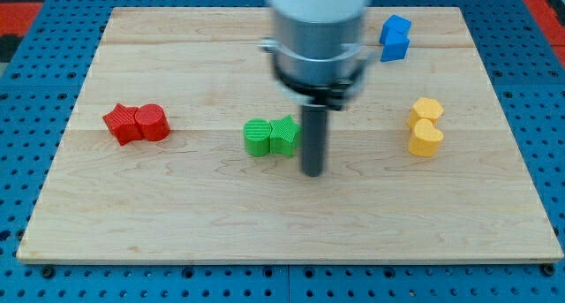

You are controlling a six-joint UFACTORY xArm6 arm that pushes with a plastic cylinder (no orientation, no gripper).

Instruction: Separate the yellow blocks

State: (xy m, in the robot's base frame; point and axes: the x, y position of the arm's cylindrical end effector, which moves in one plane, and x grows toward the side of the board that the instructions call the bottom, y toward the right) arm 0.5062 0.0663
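Two yellow blocks touch each other at the view's right: a yellow hexagon-like block [427,109] above and a yellow rounded block [425,139] just below it. My tip [312,173] rests on the board near the middle, well to the left of the yellow pair and just right of and below the green blocks. The arm's grey body [318,29] hangs above it.
A green round block [258,137] and a green star block [284,133] touch beside my tip. A red star block [123,124] and a red round block [152,122] touch at the left. Blue blocks [395,37] sit at the top right. The wooden board [177,215] has edges all round.
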